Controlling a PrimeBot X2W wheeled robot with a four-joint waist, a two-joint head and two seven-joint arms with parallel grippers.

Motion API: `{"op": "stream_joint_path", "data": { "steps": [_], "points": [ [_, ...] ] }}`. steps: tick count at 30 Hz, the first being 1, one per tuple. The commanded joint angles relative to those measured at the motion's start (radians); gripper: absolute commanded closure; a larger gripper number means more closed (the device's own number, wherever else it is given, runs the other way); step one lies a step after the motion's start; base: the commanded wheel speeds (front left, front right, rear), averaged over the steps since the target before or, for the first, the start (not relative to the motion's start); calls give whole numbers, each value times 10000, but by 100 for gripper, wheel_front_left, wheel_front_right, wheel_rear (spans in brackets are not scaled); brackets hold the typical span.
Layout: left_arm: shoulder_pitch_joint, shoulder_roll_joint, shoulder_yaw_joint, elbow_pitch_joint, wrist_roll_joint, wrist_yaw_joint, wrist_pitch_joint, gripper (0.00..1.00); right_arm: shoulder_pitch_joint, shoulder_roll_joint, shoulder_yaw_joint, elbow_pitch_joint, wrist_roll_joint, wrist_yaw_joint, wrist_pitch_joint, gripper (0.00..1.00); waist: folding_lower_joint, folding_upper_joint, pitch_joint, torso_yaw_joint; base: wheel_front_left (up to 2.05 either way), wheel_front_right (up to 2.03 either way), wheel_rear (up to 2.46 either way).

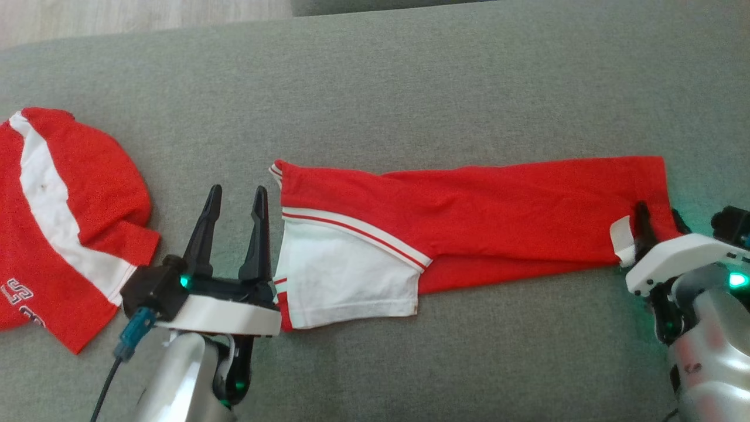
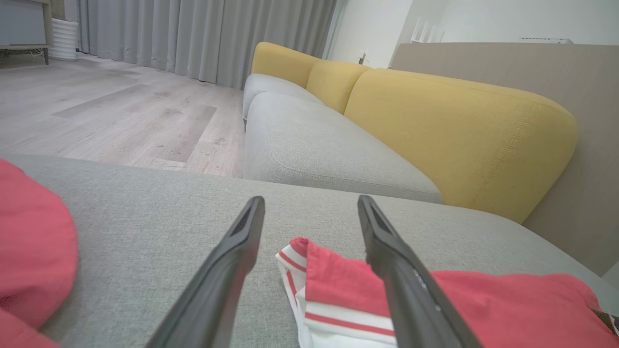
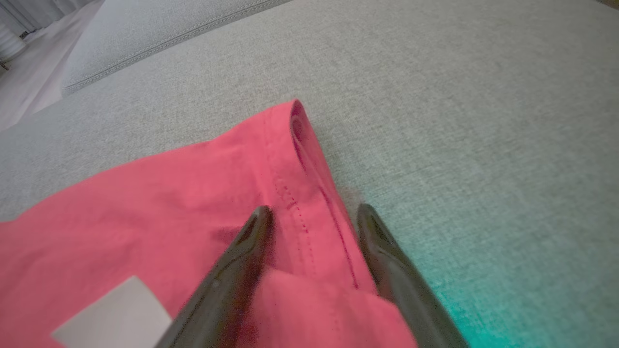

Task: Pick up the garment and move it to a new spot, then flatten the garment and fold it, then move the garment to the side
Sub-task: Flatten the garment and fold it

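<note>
Head view: the garment [image 1: 498,211], red with a white panel, lies stretched across the grey cushion [image 1: 410,88]. The left gripper [image 1: 238,190] is spread just beside its striped end. The right gripper [image 1: 659,214] is spread at the far hem, by a white tag [image 1: 621,234]. A second shirt [image 1: 70,223] bears white lettering [image 1: 17,299], cut off and unreadable.

Left wrist view adds a yellow sofa back [image 2: 459,130], floor [image 2: 121,116] and curtains [image 2: 203,34].

Right wrist view: the fingers [image 3: 232,280] straddle the hem [image 3: 309,159]; the tag looks blank.

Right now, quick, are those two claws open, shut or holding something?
Left gripper: open, empty, beside the garment's striped end.
Right gripper: open, astride the garment's red hem, not gripping.
</note>
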State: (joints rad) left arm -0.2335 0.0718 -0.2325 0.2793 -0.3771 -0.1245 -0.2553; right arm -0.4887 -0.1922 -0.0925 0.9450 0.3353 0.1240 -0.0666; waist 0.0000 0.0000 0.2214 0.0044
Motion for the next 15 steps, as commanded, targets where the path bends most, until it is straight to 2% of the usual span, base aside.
{"op": "stream_joint_path", "data": {
  "steps": [1,6,11,15],
  "points": [
    [-383,14,325,-277,73,-53,-64,0,9,180,358,-48,90,67,126,100,0,0,28,-42,0,0,0],
    [-382,30,290,-202,71,-58,-64,0,-107,-380,215,-223,385,67,-268,100,0,0,-18,-225,0,0,0],
    [-394,59,255,-234,26,-59,-64,0,-358,-1408,-615,-86,320,67,-696,100,0,0,-75,-286,0,0,0],
    [-383,88,201,-262,-19,-60,-64,0,-668,-2228,-1393,290,-204,67,-1004,100,0,0,-89,-274,0,0,0]
  ]
}}
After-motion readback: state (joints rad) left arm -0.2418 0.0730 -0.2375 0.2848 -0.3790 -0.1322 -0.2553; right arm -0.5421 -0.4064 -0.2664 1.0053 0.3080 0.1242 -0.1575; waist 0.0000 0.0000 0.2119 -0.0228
